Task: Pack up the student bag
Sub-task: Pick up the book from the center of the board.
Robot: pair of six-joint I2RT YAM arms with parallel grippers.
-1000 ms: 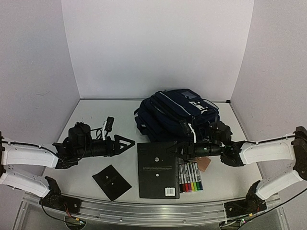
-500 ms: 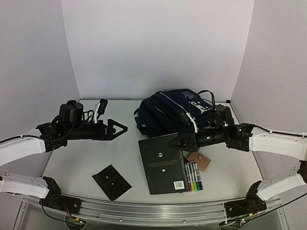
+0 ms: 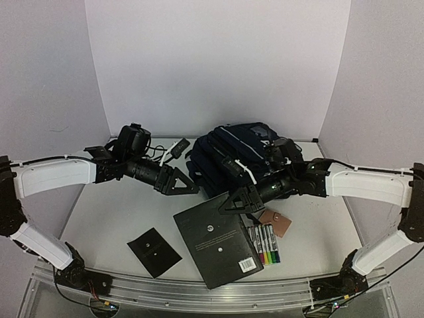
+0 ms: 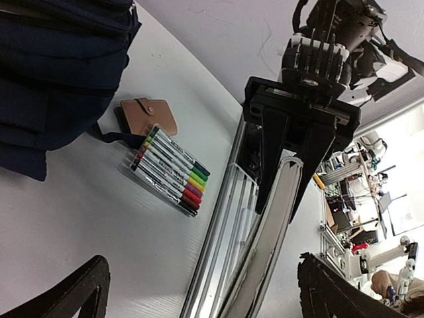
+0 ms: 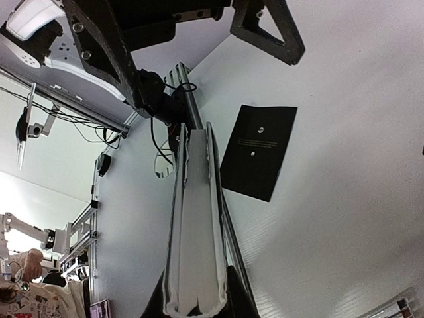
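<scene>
The navy student bag (image 3: 246,154) lies at the back centre of the table; its fabric also fills the top left of the left wrist view (image 4: 53,66). My right gripper (image 3: 236,201) is shut on the far edge of a large black notebook (image 3: 215,242) and holds it tilted, its near corner by the front rail. The wrist view shows the notebook edge-on (image 5: 195,225) between the fingers of the right gripper (image 5: 196,306). My left gripper (image 3: 179,184) is open and empty, just left of the bag and above the notebook; its jaws stand wide apart in its own view (image 4: 202,268).
A pack of coloured markers (image 3: 265,242) and a brown wallet (image 3: 275,222) lie right of the notebook, also in the left wrist view (image 4: 171,171) (image 4: 147,114). A small black booklet (image 3: 154,251) lies front left (image 5: 260,150). A metal rail (image 3: 199,291) runs along the front edge.
My left arm has swung right and back, toward the bag. My right gripper has lifted the notebook's far edge and turned the notebook to the left.
</scene>
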